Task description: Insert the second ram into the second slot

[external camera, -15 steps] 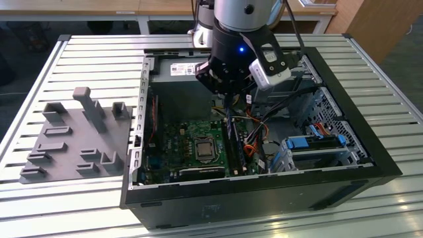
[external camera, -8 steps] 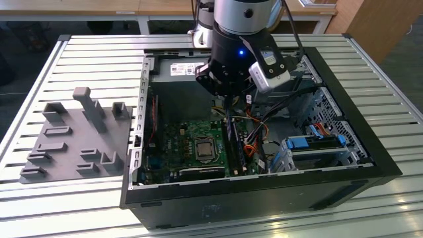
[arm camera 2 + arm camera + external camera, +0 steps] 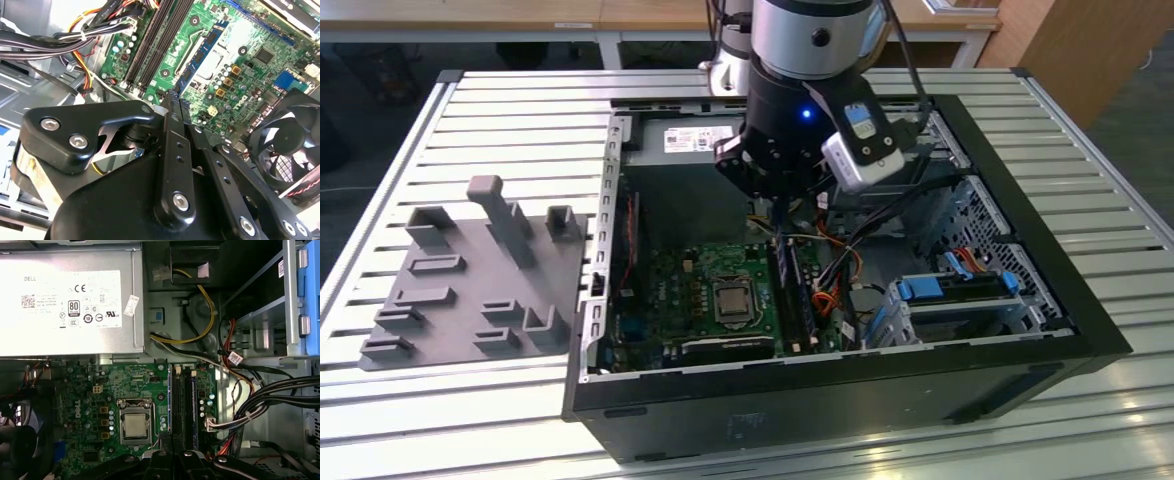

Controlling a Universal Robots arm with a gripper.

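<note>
Both fingers (image 3: 172, 120) of the gripper (image 3: 175, 100) are closed on the second ram (image 3: 790, 290), which is held on edge above the memory slots, on the exterior view's right of the processor socket (image 3: 727, 298). We see a white printed label (image 3: 72, 300) on the grey power supply (image 3: 70, 345) at the case's far end.

A workshop: open computer case (image 3: 854, 390) on slatted metal bench (image 3: 494, 110).
</note>
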